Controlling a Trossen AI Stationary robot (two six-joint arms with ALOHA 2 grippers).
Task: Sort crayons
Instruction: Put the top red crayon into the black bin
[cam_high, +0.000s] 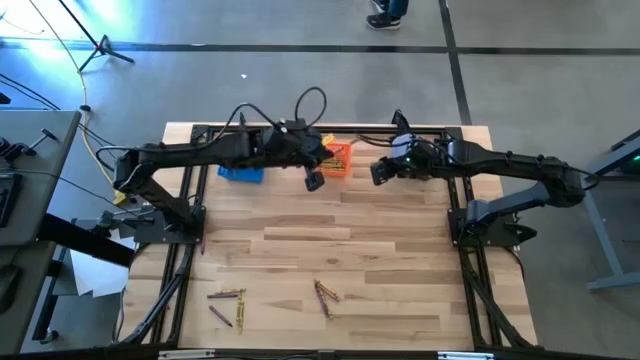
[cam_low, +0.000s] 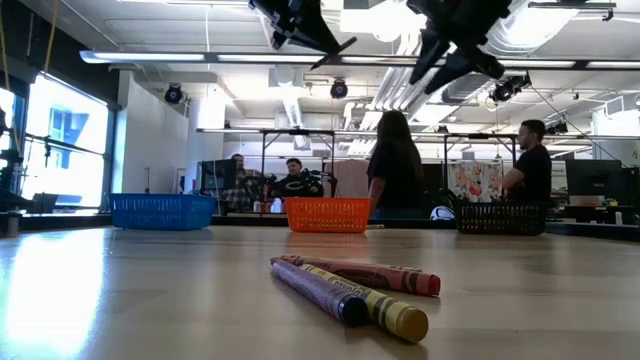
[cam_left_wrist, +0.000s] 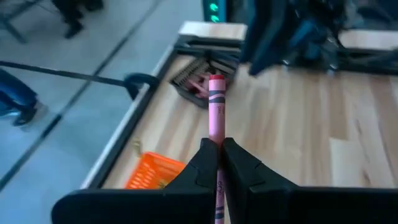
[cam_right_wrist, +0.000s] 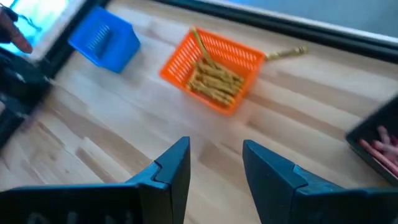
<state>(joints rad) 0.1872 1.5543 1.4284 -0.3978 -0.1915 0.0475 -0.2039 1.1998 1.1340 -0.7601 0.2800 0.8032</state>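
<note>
left gripper (cam_left_wrist: 219, 163) clamps a pink crayon (cam_left_wrist: 216, 109) above the worktop's (cam_high: 400, 250) far edge.
right gripper (cam_right_wrist: 214, 163) fingers wide, empty, near the orange basket (cam_right_wrist: 214, 62).

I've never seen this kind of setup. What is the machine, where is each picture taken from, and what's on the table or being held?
Two dark robot arms work at a wooden table. One camera looks straight down, one sits at table level, and one rides on each wrist. At the far edge stand a blue basket, an orange basket holding yellow crayons, and a black basket with pink ones inside. Loose crayons lie near the front edge. The left pincer is shut on a pink crayon, raised near the orange basket. The right pincer hangs open and empty beside it.
</note>
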